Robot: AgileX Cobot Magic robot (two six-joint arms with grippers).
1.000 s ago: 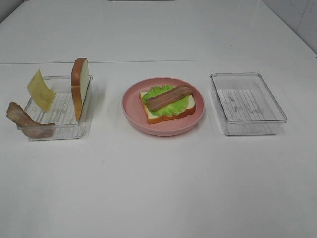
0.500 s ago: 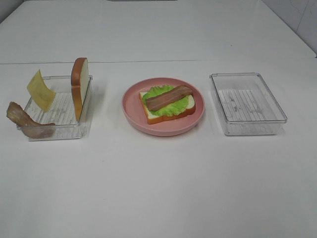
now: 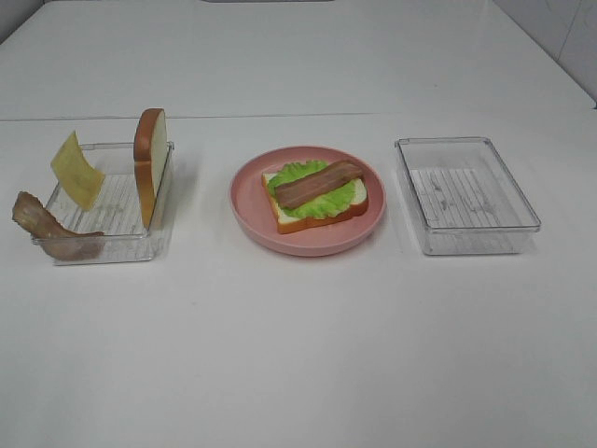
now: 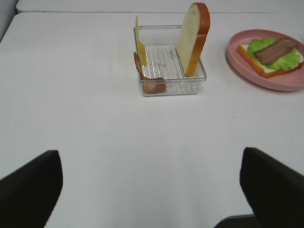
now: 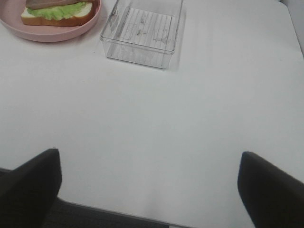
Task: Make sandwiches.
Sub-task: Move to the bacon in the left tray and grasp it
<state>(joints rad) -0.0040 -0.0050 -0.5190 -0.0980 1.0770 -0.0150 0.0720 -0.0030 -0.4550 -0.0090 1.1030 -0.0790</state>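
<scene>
High camera looks down the table (image 3: 298, 355); both low, distant wrist views share the plate (image 3: 308, 243).

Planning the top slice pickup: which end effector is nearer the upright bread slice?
Left. The left end effector points straight at the upright bread slice; the right end effector faces the empty tray, across the pink plate from that slice.

A pink round plate (image 3: 248, 217) sits on the white counter (image 3: 298, 355). In the high view, one clear plastic tray (image 3: 112, 248) stands left of the plate. A second clear tray (image 3: 471, 245) stands right of the plate, apart from it.
</scene>
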